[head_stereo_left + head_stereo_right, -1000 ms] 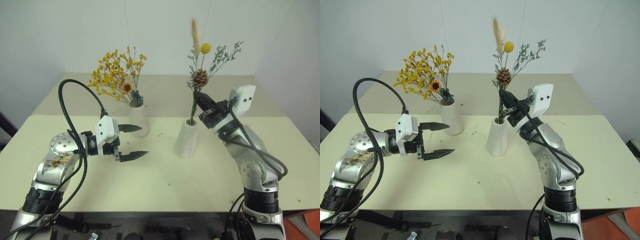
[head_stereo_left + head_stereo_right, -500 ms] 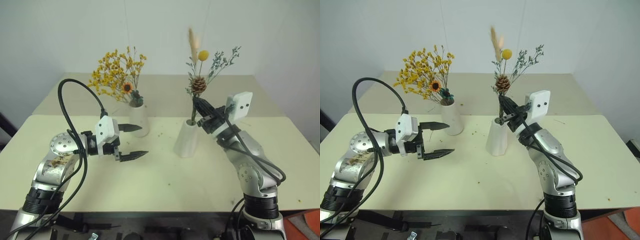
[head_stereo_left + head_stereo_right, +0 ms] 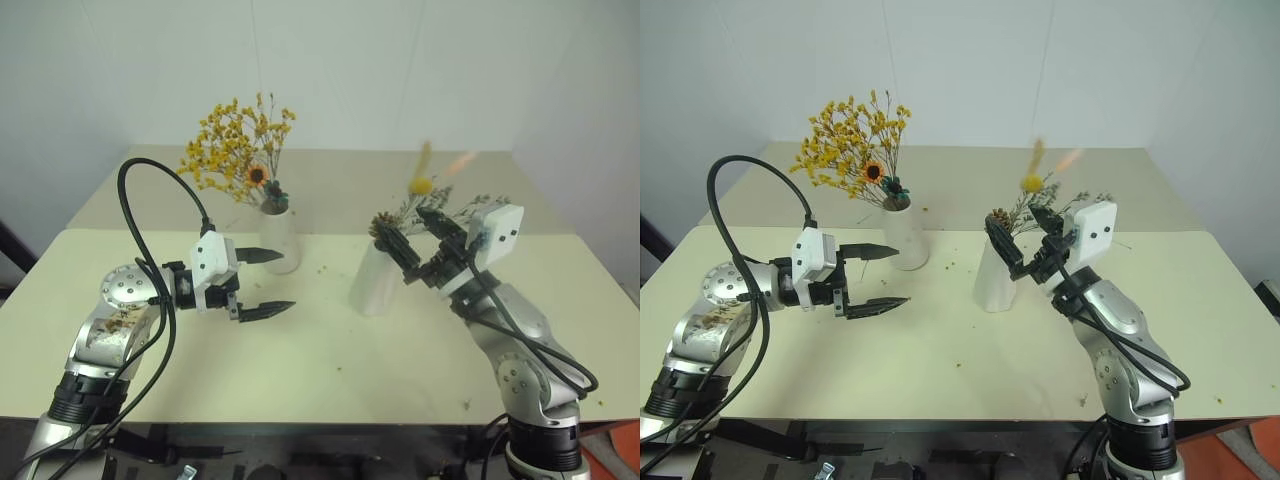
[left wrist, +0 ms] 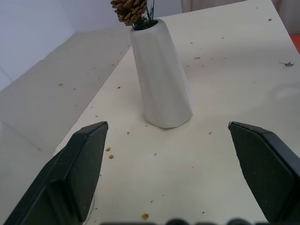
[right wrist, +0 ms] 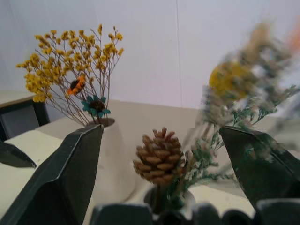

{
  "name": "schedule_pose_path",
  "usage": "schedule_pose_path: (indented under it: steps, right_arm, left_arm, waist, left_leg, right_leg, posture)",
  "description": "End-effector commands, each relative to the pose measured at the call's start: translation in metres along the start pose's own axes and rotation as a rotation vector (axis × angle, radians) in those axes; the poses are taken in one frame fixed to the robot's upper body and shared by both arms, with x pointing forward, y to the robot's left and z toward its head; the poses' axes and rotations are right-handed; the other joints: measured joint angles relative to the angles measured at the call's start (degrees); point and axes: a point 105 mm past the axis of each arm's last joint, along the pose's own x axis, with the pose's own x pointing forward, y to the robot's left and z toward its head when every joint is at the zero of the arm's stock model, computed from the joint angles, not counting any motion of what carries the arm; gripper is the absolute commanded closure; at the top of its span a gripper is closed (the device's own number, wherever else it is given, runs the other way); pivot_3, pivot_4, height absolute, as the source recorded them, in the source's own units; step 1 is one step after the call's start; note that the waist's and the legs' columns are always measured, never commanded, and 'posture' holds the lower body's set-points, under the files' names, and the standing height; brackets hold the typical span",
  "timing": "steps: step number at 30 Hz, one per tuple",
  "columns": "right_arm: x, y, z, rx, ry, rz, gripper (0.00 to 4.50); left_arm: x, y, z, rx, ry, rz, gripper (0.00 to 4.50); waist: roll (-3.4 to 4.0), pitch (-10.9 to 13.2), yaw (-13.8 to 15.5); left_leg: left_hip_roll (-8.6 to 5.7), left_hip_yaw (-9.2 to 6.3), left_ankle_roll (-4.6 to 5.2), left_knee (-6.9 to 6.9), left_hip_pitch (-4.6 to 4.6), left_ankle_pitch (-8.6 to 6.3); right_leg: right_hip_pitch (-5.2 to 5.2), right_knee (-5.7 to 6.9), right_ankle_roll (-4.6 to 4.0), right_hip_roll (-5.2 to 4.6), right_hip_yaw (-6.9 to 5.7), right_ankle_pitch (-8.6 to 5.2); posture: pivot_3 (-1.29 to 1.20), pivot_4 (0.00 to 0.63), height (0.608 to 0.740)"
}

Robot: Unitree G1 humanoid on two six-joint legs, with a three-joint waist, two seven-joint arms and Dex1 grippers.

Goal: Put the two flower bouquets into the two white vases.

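Observation:
The bushy yellow-orange bouquet (image 3: 235,150) with its orange sunflower stands in the straight white vase (image 3: 279,242) at the back left of the table. The sparse bouquet with the pinecone (image 5: 159,157) sits low in the cone-shaped white vase (image 3: 372,280), and its blurred sprigs (image 3: 430,195) lean to the right. My right gripper (image 3: 412,232) is open, its fingers on either side of that bouquet's lower sprigs, apart from them. In front of the straight vase my left gripper (image 3: 288,281) is open and empty, pointing toward the cone vase (image 4: 161,79).
Bits of dried flower lie scattered over the cream table (image 3: 320,380). A second cream tabletop (image 3: 330,190) adjoins it behind the vases, and a white wall rises beyond. The near table edge runs just in front of both arms.
My right gripper has opened and let go of the pinecone bouquet. The bouquet has dropped deeper into the cone vase and tipped to the right. My left arm is still.

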Motion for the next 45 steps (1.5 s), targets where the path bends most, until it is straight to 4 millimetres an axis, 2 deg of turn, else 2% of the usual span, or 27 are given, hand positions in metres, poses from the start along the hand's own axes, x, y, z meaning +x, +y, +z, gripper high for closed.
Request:
schedule_pose_path:
  steps: [1, 7, 12, 19, 22, 26, 45]
  right_arm:
    - [-0.012, 0.010, 0.017, -0.040, -0.029, 0.097, 0.03]
    - [-0.042, 0.012, 0.018, -0.123, 0.080, 0.248, 0.03]
    - [-0.063, -0.001, 0.018, -0.185, 0.188, 0.304, 0.03]
    - [-0.090, -0.024, 0.009, -0.272, 0.393, 0.362, 0.03]
    - [-0.092, -0.034, 0.008, -0.303, 0.427, 0.335, 0.03]
    - [-0.094, -0.037, 0.004, -0.316, 0.451, 0.339, 0.03]
    - [-0.101, -0.034, 0.002, -0.319, 0.486, 0.394, 0.03]
  left_arm:
    - [0.000, 0.004, 0.012, 0.061, -0.025, 0.002, 0.00]
    - [-0.005, 0.006, 0.013, 0.060, -0.027, 0.013, 0.00]
    - [-0.018, 0.008, 0.013, 0.050, -0.022, 0.046, 0.00]
    - [-0.050, 0.009, 0.008, 0.037, 0.045, 0.107, 0.00]
    - [-0.063, 0.008, 0.007, 0.033, 0.073, 0.129, 0.00]
    - [-0.071, 0.008, 0.010, 0.038, 0.082, 0.145, 0.00]
    - [-0.076, 0.005, 0.019, 0.029, 0.065, 0.152, 0.00]
  waist:
    - [0.00, 0.0, 0.0]
    - [-0.02, 0.0, 0.1]
    - [-0.02, 0.0, 0.0]
    - [-0.03, 0.0, 0.1]
    - [-0.03, 0.0, 0.0]
    - [-0.04, 0.0, 0.1]
    - [-0.04, 0.0, 0.3]
  left_leg:
    - [0.00, 0.00, 0.00, 0.00, 0.00, 0.00]
    - [-0.01, 0.00, 0.00, 0.00, 0.00, 0.00]
    - [0.01, 0.02, 0.00, 0.00, 0.05, 0.00]
    - [0.02, 0.02, 0.00, 0.00, 0.07, 0.00]
    - [0.03, 0.04, 0.00, 0.01, 0.08, 0.00]
    - [0.03, 0.05, 0.00, 0.01, 0.07, 0.00]
    - [0.02, 0.05, 0.00, 0.01, 0.07, 0.00]
  right_leg:
    - [0.01, -0.01, 0.00, 0.00, 0.00, 0.00]
    - [0.07, -0.06, 0.02, -0.02, -0.01, -0.01]
    - [0.08, -0.04, 0.03, 0.02, 0.01, -0.02]
    - [0.13, -0.06, 0.04, 0.00, 0.00, -0.02]
    - [0.13, -0.06, 0.04, 0.00, 0.01, -0.02]
    - [0.12, -0.06, 0.05, 0.00, 0.01, -0.03]
    - [0.13, -0.06, 0.04, 0.00, 0.00, -0.03]
  posture:
    - [0.00, 0.150, 0.740]
    - [0.00, 0.150, 0.740]
    - [0.00, 0.150, 0.740]
    - [0.00, 0.150, 0.740]
    - [0.00, 0.150, 0.740]
    - [0.00, 0.150, 0.740]
    - [0.00, 0.150, 0.740]
